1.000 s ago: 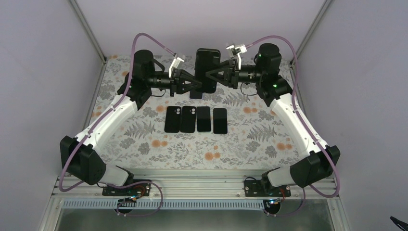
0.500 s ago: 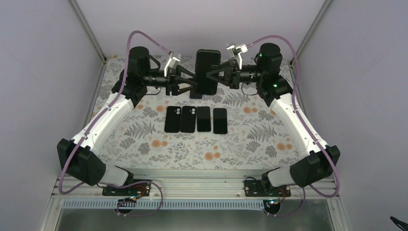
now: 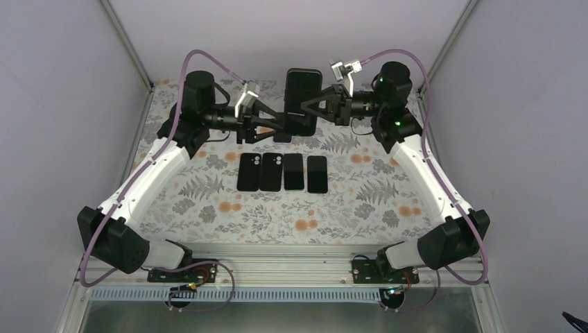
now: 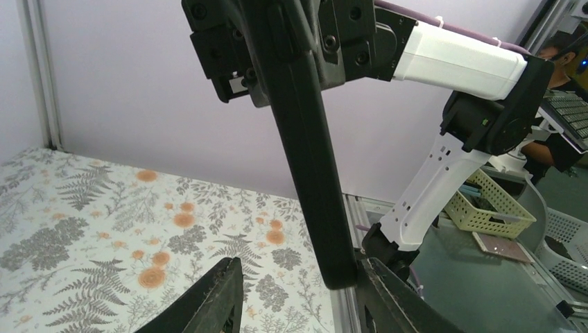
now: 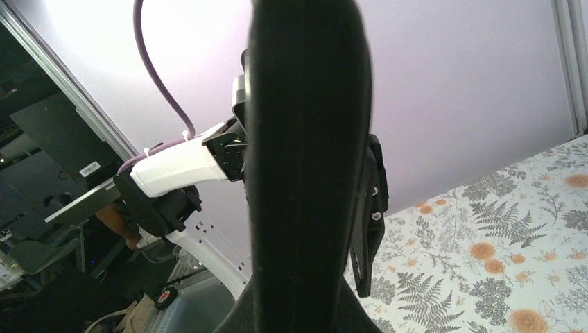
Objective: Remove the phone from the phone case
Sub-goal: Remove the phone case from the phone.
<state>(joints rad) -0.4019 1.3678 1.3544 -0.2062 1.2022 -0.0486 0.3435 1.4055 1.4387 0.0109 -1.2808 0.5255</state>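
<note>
A black phone in its phone case hangs upright in mid-air over the back of the table; phone and case look like one dark slab. My right gripper is shut on its middle from the right. In the right wrist view the slab fills the centre edge-on, with my right gripper clamped round its lower part. My left gripper stands open at its lower left. In the left wrist view the slab ends between the fingers of the left gripper, close against the right fingertip and apart from the left one.
Several black phones or cases lie in a row mid-table. A dark flat thing lies under the held slab. Frame posts stand at the back corners; the floral table cover spreads all round.
My left gripper has let go of the slab, opened and drawn back a little to the left. My right gripper has closed on it and carries it slightly up and to the right.
</note>
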